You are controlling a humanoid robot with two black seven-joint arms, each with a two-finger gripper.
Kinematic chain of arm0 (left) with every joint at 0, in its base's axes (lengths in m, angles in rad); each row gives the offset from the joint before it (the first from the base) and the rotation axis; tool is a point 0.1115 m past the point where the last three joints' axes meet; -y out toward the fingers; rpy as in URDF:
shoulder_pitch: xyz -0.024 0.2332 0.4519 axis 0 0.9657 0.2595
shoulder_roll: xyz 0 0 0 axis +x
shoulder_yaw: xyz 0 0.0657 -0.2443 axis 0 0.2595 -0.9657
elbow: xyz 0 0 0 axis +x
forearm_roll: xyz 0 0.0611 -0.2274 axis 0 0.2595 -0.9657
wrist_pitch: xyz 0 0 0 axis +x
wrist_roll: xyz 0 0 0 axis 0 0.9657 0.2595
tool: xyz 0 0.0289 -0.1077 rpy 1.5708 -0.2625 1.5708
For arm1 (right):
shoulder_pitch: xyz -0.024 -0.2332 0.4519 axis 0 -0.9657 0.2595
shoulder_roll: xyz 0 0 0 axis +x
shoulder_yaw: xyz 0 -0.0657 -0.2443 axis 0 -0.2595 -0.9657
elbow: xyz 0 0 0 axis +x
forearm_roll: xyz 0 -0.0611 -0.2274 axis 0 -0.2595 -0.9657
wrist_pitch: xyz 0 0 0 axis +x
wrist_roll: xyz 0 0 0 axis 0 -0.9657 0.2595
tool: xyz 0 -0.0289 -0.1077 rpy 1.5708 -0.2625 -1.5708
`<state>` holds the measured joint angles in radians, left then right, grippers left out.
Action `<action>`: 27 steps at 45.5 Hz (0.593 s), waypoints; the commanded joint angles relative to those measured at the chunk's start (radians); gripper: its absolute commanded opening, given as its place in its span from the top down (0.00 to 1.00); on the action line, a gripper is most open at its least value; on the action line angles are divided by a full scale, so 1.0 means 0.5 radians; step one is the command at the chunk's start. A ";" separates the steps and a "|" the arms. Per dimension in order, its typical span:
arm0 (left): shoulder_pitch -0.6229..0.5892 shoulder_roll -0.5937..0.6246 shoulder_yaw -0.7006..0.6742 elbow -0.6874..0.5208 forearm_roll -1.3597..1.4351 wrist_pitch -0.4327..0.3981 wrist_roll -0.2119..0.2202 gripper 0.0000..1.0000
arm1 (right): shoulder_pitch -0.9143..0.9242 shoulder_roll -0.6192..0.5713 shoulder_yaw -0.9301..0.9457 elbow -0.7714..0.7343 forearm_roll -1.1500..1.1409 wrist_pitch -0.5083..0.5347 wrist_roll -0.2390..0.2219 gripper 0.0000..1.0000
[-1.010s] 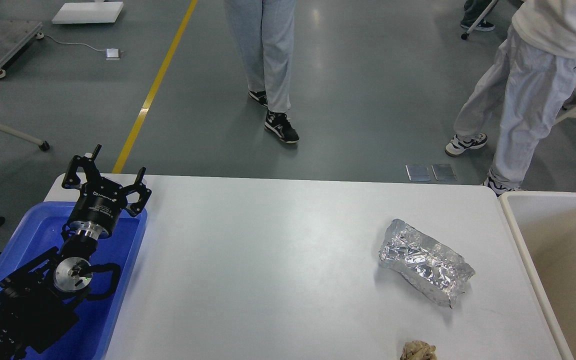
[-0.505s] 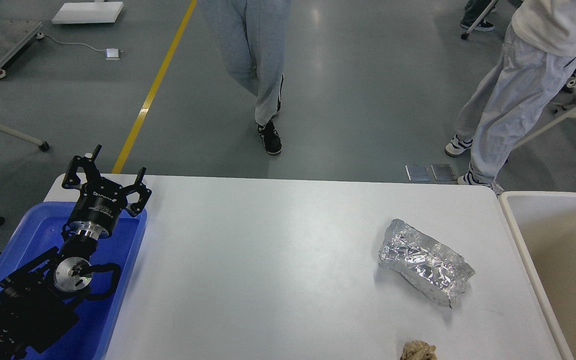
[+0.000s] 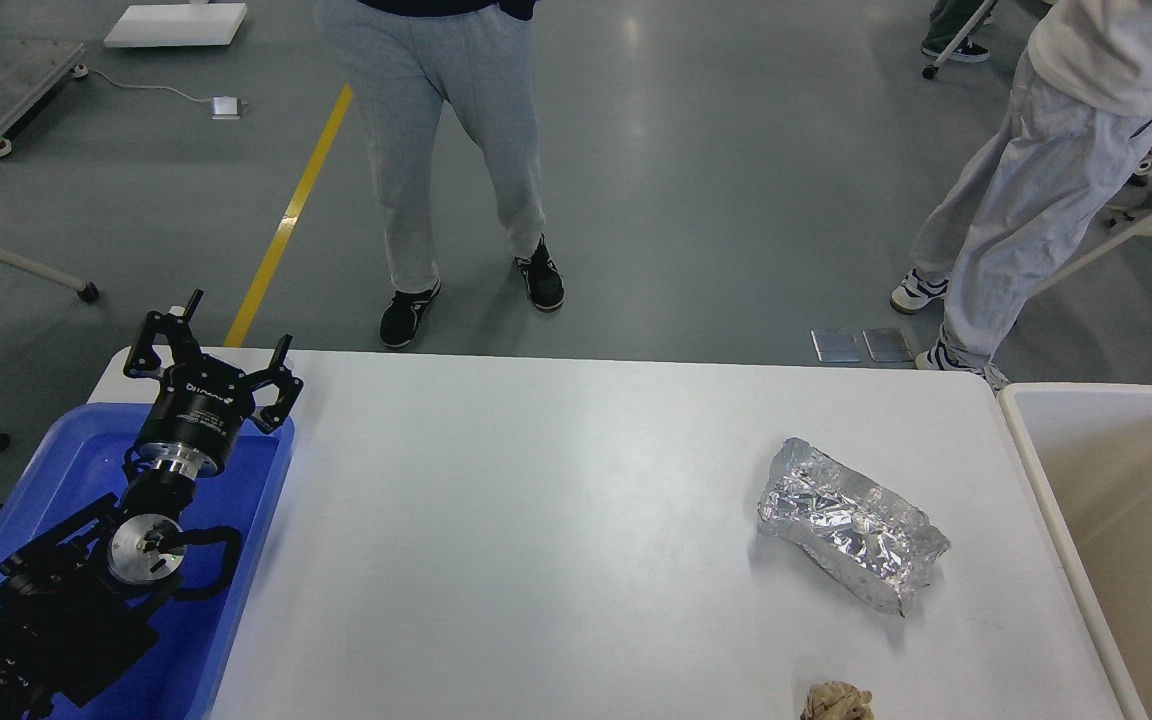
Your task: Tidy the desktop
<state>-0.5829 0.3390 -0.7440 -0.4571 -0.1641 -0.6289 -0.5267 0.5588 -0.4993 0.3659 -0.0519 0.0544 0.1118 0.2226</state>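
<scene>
White desktop bears crumpled foil lump, tan paper wad; grey floor, yellow line. Our left gripper spread wide, empty, above blue tray; logo unreadable.

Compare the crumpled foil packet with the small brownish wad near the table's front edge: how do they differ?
The foil packet is shiny silver; the brownish crumpled wad is dull tan. The packet is much larger and elongated, lying diagonally; the wad is small, rounded and cut off by the frame's bottom edge. Both are crumpled and rest on the right side of the white desktop, near the cream bin.
</scene>
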 commanded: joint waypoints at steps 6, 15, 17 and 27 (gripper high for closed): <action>0.000 0.000 0.000 0.000 0.000 0.000 -0.002 0.00 | 0.030 -0.053 0.026 0.156 -0.005 0.019 0.006 0.01; 0.000 0.000 0.000 0.000 0.000 0.000 0.001 0.00 | 0.021 -0.152 0.479 0.340 -0.001 0.089 0.012 0.01; 0.000 0.000 0.000 0.000 0.000 0.000 0.001 0.00 | 0.005 -0.152 0.639 0.422 -0.001 0.089 0.012 0.01; 0.000 0.000 0.000 0.000 0.000 0.000 0.001 0.00 | -0.218 -0.176 1.231 0.984 -0.050 0.117 0.082 0.01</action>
<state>-0.5829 0.3393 -0.7440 -0.4571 -0.1642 -0.6289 -0.5266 0.5365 -0.5659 0.6980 0.1893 0.0510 0.1499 0.2323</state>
